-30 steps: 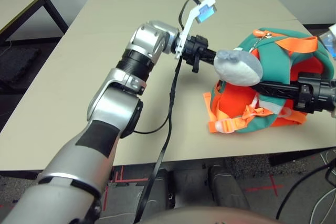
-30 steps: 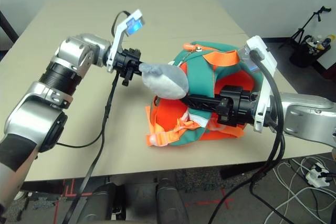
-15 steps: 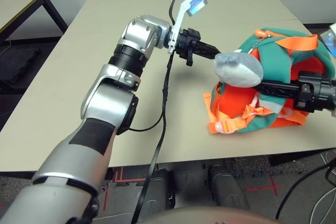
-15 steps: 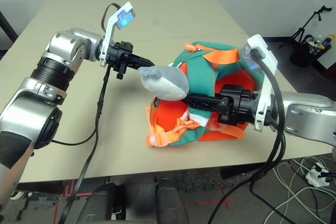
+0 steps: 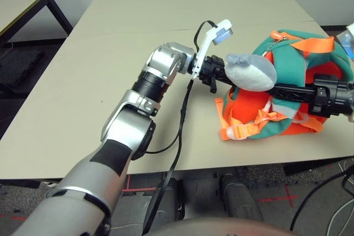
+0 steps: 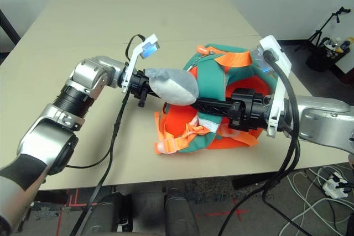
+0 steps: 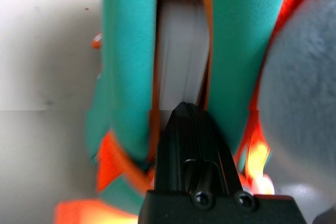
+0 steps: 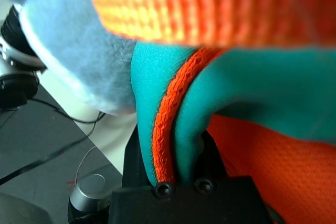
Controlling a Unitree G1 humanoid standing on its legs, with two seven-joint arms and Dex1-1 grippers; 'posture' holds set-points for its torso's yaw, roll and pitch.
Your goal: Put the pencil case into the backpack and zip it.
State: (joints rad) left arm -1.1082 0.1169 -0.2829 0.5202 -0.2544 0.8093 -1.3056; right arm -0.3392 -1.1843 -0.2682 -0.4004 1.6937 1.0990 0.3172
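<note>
Backpack [image 6: 221,103] on table [image 6: 83,42]; right gripper [image 8: 176,174] pinching its teal edge; left gripper [image 7: 185,116] closed, tip at white pencil case [image 7: 181,61] inside opening.

The backpack [image 5: 298,89] lies on the table [image 5: 83,81] to my right; the pencil case [image 7: 181,64] sits, I think, inside its opening, beside the plush piece [image 5: 250,72].

Backpack [image 6: 221,75]: matt teal cloth w/ woven orange webbing; plush piece [image 6: 171,85] is seen as fuzzy grey. Surface [image 5: 83,81]: smooth matt beige. Pencil case [image 7: 181,61]: smooth white.
</note>
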